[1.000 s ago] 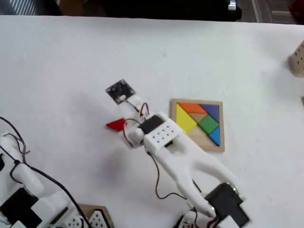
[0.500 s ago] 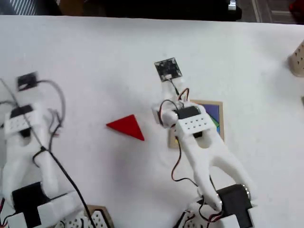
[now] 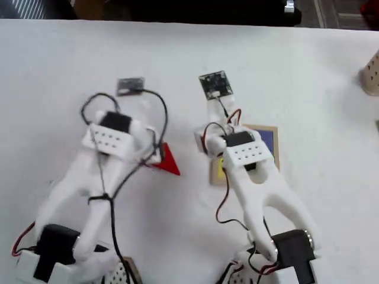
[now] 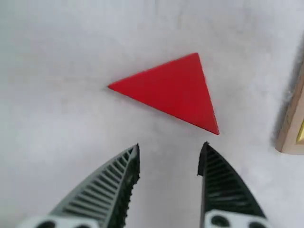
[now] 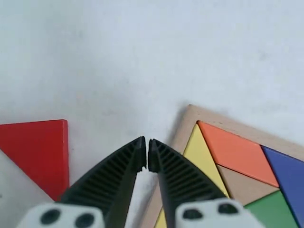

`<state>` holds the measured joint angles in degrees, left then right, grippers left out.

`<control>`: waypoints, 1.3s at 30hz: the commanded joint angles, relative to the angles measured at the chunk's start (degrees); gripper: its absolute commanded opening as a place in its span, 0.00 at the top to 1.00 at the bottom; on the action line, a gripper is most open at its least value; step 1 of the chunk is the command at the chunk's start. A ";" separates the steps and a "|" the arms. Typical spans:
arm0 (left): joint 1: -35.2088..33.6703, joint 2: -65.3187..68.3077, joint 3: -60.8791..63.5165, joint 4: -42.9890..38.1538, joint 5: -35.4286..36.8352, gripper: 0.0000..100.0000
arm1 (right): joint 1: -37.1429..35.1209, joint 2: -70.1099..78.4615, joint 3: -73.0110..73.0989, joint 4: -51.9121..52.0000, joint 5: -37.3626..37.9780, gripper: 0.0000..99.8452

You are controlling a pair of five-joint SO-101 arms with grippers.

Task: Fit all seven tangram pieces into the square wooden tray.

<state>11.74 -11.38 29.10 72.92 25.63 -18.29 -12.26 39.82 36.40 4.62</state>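
– Claws first: how do they stand?

– Left claw (image 4: 170, 146) is spread wide with nothing between its fingers, only bare white tabletop (image 4: 57, 47). Right claw (image 5: 146, 141) is closed, tips all but touching, and grips nothing.

– Where is the red triangle (image 3: 169, 161)?

– Flat on the tabletop, at 9 o'clock from the tray (image 3: 260, 127) and apart from it. From above, the left arm (image 3: 89, 177) covers the triangle's 9 o'clock part. In the left wrist view the triangle (image 4: 171, 92) lies just beyond the open tips, not touching them, with a strip of the tray's rim (image 4: 290, 123) off to one side.

– And the right arm (image 3: 254, 183)?

– It lies across the tray from 6 o'clock, hiding most of it. Its closed tips hang over the tabletop just beside the tray's rim (image 5: 183, 126), between the rim and the triangle (image 5: 40, 149).

– What sits in the tray?

– Yellow piece (image 5: 202, 156), orange piece (image 5: 232, 147), blue piece (image 5: 285, 166) and green piece (image 5: 270, 211), all lying flat inside the rim. A wood-coloured triangular piece shows among them. The rest of the tray is hidden.

– Anything else around?

– A tan pegged block (image 3: 370, 74) at the tabletop's 3 o'clock edge, well apart from the tray.
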 commanded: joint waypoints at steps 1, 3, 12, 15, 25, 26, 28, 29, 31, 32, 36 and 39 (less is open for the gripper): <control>4.70 -0.31 7.91 -13.19 3.25 0.85 | 2.42 -2.42 -0.70 -1.01 0.18 0.98; 3.74 -0.31 10.20 -16.88 2.37 0.94 | 2.68 -2.68 -0.70 -1.01 0.18 0.98; 1.71 4.88 9.85 -19.34 -0.35 0.98 | 2.24 -2.24 -0.79 -2.33 0.18 0.98; 1.36 15.34 3.69 -16.62 -0.53 0.98 | 2.24 -2.24 -0.79 -2.33 0.18 0.98; -3.56 30.20 -14.77 -6.42 -0.35 0.98 | 2.24 -2.59 -0.79 -2.15 0.18 0.98; -4.88 30.29 -15.47 -7.03 -0.35 0.98 | 2.24 -2.59 -0.79 -2.15 0.18 0.98; -7.34 30.29 -16.35 -9.14 -0.35 0.98 | 2.24 -2.59 -0.79 -2.07 0.18 0.98; -8.31 30.29 -16.88 -10.37 -0.35 0.98 | 2.24 -2.59 -0.79 -1.98 0.18 0.98; -9.63 30.29 -17.41 -13.27 -0.35 0.98 | 2.24 -2.51 -0.79 -1.98 0.18 0.98; -9.71 30.29 -17.67 -14.68 -0.35 0.98 | 2.24 -2.42 -0.79 -1.98 0.18 0.98; -9.19 30.37 -18.37 -22.59 -0.44 0.98 | 2.24 -2.24 -0.79 -1.98 0.18 0.98; -8.57 30.37 -18.02 -28.13 -0.44 0.98 | 2.24 -2.24 -0.79 -1.89 0.18 0.98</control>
<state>2.95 19.47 13.54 52.35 26.42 -16.26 -12.26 39.82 35.08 4.62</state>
